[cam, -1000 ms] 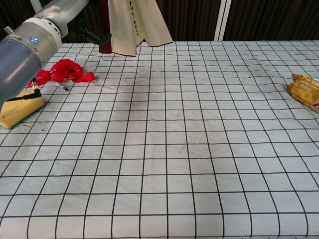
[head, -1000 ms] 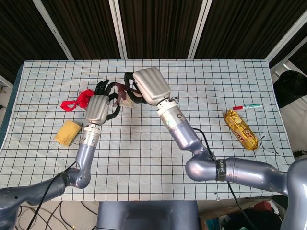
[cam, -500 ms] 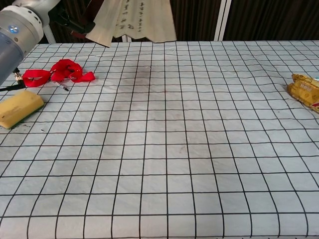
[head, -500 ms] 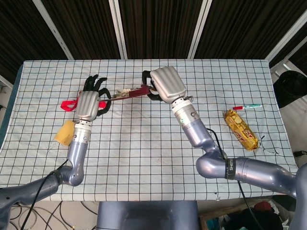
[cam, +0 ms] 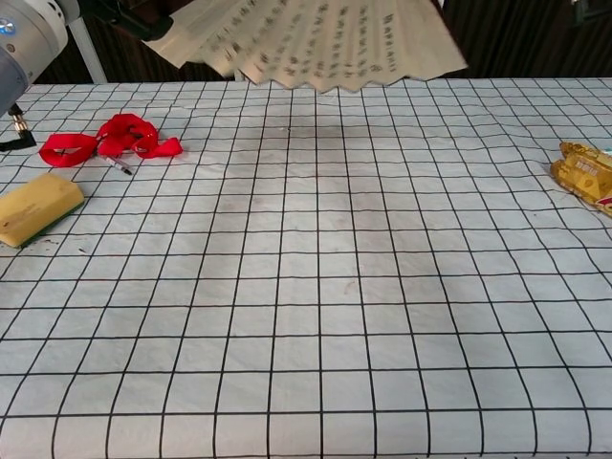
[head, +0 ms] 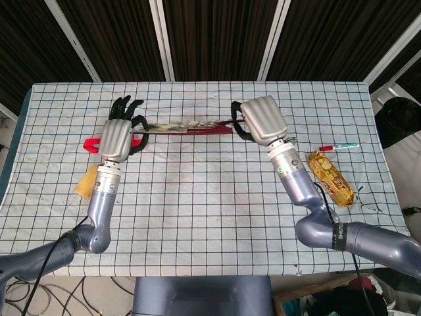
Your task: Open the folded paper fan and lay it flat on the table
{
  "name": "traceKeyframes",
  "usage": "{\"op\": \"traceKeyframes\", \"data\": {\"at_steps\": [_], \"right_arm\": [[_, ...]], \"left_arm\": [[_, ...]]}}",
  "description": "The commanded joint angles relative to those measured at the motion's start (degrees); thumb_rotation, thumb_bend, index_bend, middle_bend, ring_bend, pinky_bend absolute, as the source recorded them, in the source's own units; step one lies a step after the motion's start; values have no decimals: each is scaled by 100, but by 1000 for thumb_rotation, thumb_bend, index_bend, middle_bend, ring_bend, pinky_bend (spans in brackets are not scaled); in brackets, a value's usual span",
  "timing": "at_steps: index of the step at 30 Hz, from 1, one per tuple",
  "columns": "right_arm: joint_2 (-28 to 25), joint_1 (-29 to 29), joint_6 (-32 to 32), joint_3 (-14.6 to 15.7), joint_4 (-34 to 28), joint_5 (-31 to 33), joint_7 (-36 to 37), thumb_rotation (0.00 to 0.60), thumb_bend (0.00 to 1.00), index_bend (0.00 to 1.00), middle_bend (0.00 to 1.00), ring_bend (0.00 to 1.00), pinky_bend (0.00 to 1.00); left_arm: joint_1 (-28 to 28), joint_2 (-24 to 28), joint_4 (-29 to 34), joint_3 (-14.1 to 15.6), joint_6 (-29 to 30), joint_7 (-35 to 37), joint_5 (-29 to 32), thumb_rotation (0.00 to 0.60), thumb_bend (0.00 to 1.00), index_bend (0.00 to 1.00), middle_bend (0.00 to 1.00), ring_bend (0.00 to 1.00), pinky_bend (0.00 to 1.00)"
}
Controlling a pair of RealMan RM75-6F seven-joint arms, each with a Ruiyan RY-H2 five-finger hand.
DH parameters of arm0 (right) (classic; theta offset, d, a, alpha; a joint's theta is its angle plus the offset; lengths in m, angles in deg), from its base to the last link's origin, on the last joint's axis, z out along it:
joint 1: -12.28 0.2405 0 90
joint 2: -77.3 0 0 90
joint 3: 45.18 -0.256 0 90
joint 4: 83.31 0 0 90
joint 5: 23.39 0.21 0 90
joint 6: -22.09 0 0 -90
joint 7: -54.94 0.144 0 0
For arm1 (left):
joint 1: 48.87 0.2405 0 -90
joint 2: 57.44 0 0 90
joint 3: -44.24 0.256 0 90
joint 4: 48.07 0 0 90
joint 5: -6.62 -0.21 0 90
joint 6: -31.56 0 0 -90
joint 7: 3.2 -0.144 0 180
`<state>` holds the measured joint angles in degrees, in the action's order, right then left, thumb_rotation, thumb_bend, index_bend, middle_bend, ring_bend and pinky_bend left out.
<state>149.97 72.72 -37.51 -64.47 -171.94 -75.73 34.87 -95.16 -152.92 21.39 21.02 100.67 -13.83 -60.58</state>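
Note:
The paper fan [head: 187,127] is spread wide in the air above the far half of the table, seen edge-on from the head view as a thin cream and dark red strip. In the chest view the fan [cam: 325,43] hangs with its pleated cream leaf and dark writing fanned out along the top. My left hand [head: 118,135] grips the fan's left end. My right hand [head: 262,120] grips its right end. Only the left wrist [cam: 24,33] shows in the chest view; the right hand is out of that frame.
A red ribbon [cam: 115,136] and a yellow sponge [cam: 36,207] lie at the left of the checked tablecloth [cam: 316,287]. A gold snack packet [head: 331,177] and a marker pen [head: 339,147] lie at the right.
The hands have moved apart, left going left and right going right, and the fan has spread from a narrow wedge into a wide arc between them.

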Motion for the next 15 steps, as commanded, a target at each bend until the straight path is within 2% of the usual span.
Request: {"op": "traceKeyframes", "data": {"at_steps": [1, 15], "right_arm": [[-32, -177, -120, 157, 145, -249, 28, 600, 490, 817, 910, 966, 732], [352, -726, -533, 427, 839, -828, 327, 600, 489, 818, 910, 966, 732]], "left_arm": [[-25, -20, -59, 10, -20, -27, 18, 600, 384, 605, 163, 0, 0], [-182, -401, -682, 90, -168, 96, 83, 600, 384, 605, 163, 0, 0]]}}
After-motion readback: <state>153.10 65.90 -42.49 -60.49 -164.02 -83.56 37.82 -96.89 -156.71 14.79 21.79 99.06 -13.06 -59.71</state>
